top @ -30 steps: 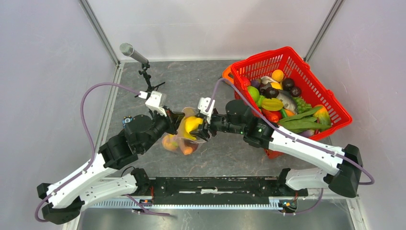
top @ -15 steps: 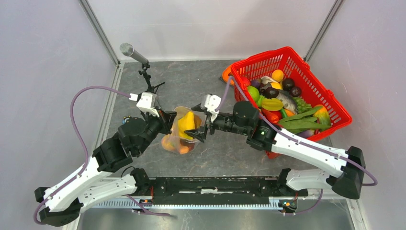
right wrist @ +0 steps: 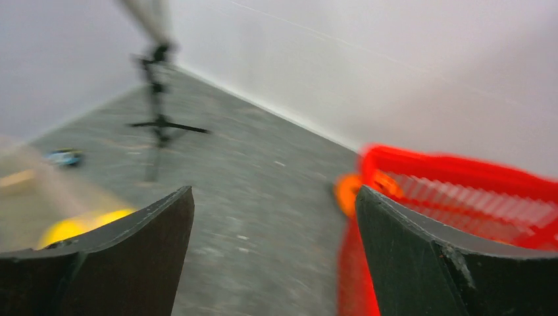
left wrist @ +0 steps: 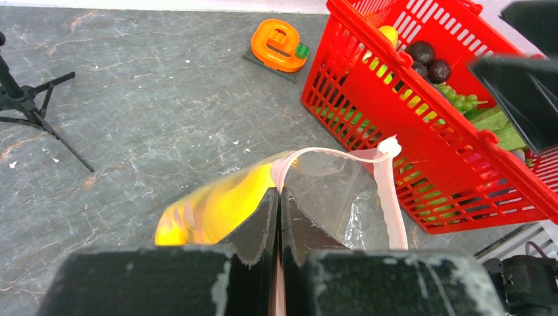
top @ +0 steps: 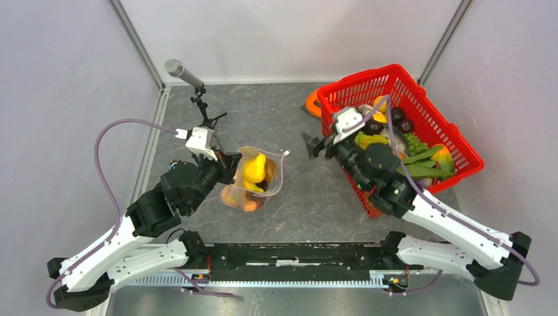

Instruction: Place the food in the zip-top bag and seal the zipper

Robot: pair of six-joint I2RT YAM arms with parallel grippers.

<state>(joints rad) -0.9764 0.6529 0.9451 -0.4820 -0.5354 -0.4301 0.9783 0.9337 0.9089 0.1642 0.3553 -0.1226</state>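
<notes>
Now pinching the zipper [left wrist: 390, 197] of the zip-top bag [top: 273, 178] with the left gripper [top: 230, 164], jaws tight together on the pink strip at the bag's 9 o'clock edge. Holding yellow and orange toy food [top: 253, 170] inside, mid-table. Hovering at the bag's 2 o'clock with the right gripper [top: 314, 146] spread wide and empty, beside the red basket [top: 395, 69].

Open table [top: 299, 191] between zip-top bag [top: 273, 176] and red basket [top: 358, 79]; microphone stand [top: 197, 99] behind.
</notes>
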